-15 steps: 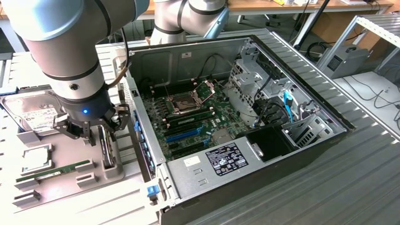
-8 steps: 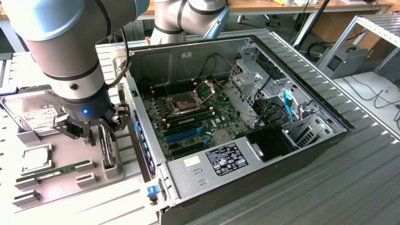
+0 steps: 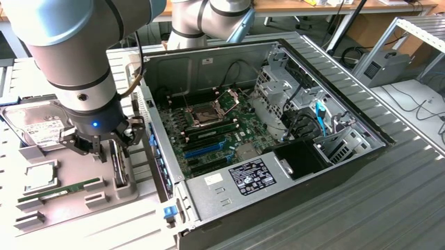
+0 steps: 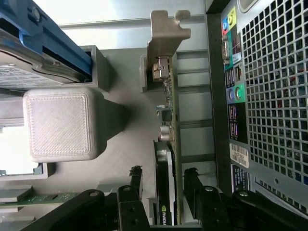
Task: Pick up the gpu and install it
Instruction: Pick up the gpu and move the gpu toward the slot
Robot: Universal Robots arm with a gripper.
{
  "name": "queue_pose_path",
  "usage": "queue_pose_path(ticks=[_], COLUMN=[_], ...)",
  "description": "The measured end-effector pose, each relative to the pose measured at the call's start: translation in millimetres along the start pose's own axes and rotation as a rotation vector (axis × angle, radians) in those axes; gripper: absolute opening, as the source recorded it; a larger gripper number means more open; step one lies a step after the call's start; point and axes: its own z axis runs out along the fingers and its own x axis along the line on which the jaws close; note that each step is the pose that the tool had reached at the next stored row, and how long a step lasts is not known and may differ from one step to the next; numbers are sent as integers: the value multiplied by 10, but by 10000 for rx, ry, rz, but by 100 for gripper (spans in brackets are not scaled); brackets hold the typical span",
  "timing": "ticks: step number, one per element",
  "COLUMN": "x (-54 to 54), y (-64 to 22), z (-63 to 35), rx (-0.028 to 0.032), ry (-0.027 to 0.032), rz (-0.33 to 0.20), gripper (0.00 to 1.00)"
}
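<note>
The gripper (image 3: 115,156) (image 4: 163,180) stood wide open, one finger on either side of the gpu (image 3: 120,169) (image 4: 164,161), not closed on it. The card stood on edge in its grey holder (image 3: 131,194), to the exterior view's left of the open computer case (image 3: 230,194). It was neither lifted nor installed yet.

exterior: high, oblique, wide | wrist: close, looking down past hand (image 4: 163,169) | shared: hand, gpu (image 3: 120,165)

- The arm (image 3: 70,47) is a thick silver-grey tube with dark grey joint bands.
- A small round screw hole (image 3: 82,96) sits in its silver lower section.
- The black wrist ring (image 3: 83,121) carries a blue light (image 3: 95,124) at its 6 o'clock.
- A black cable (image 3: 139,60) runs along the arm's 3 o'clock side.
- The gripper (image 3: 111,148) is black, built of link bars with round pivot pins (image 4: 96,194).
- At 12 o'clock in the exterior view, a second silver joint (image 3: 208,15) has a pale blue cap (image 3: 240,31).
</note>
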Motion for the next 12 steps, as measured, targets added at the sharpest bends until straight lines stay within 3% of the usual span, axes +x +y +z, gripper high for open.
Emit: queue_pose_path(ticks=[10,12], x=[0,0], y=[0,0], z=[-6,-6], rx=[2,2], ry=[2,1], rz=[0,0], gripper=[47,34])
